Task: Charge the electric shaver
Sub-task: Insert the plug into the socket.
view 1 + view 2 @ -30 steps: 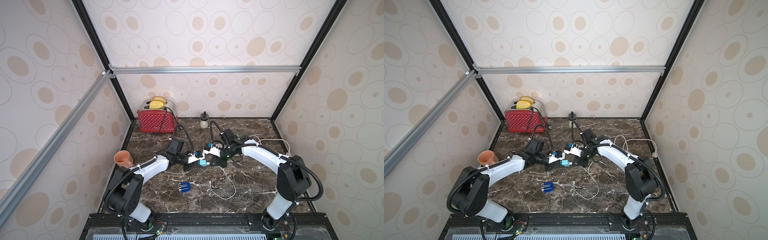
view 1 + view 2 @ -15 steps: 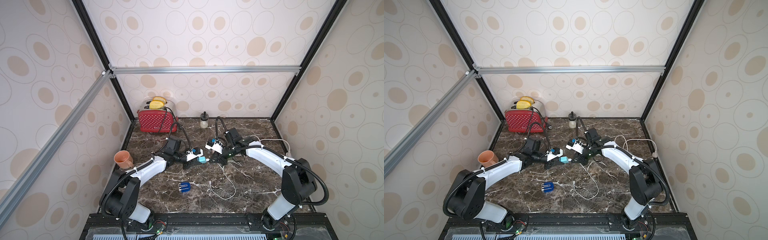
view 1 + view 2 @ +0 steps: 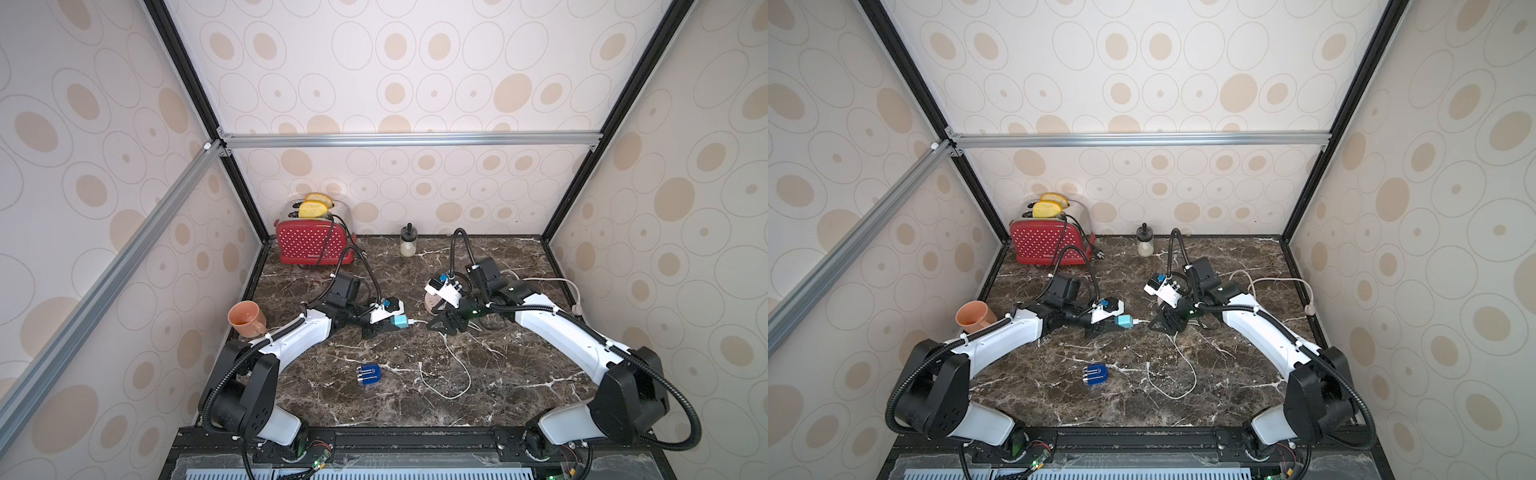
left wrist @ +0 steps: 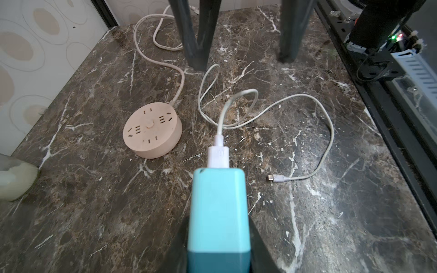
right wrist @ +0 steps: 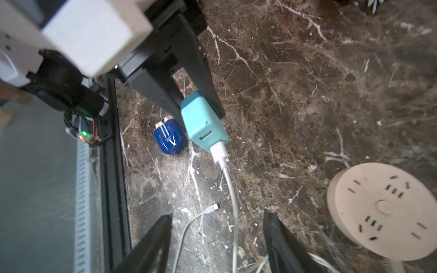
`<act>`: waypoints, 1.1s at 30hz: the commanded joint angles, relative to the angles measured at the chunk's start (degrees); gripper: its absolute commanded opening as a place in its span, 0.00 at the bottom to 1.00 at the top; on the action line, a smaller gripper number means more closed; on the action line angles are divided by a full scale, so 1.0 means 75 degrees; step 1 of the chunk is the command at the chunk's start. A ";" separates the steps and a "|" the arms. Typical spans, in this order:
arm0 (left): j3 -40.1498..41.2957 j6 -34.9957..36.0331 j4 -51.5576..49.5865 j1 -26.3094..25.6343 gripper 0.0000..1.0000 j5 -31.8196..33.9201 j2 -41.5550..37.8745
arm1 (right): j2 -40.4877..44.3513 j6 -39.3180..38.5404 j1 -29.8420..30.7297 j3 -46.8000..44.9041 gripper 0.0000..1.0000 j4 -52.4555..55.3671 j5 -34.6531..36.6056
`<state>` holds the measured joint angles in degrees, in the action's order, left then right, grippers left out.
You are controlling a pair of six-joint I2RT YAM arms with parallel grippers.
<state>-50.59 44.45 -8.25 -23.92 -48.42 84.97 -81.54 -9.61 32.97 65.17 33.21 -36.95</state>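
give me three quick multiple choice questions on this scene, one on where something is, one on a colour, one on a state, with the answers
1. Where is the electric shaver?
A. on top of the toaster
B. lying on the table, apart from both arms
C. inside the orange cup

2. What colour is the adapter held in the left claw?
A. teal
B. red
C. yellow

3. What state is the right claw in?
A. open, holding nothing
B. shut on the cable
C. shut on the shaver

Answers:
1 B: both top views show it alone on the marble near the front edge.
2 A: the left wrist view shows a teal block between the fingers.
3 A: the right wrist view shows its fingers spread wide with nothing gripped.
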 commanded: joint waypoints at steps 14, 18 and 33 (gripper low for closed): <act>0.0001 -0.2005 0.1658 0.0037 0.00 -0.0022 -0.0265 | 0.0423 0.7429 0.0023 -0.2705 0.96 -0.6451 -0.0551; -0.0061 -0.1982 0.1405 0.0037 0.02 -0.0181 -0.0308 | -0.0118 0.8096 0.0134 -0.2660 0.96 -0.7555 -0.0599; 0.0018 -0.2177 0.1627 0.0026 0.07 -0.0142 -0.0278 | -0.1112 0.8999 0.0618 -0.2227 0.89 -0.8439 -0.0438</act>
<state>-49.63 28.25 2.42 -23.88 -48.31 84.03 -88.84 54.85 37.21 46.89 -26.20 -40.45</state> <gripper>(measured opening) 0.295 0.894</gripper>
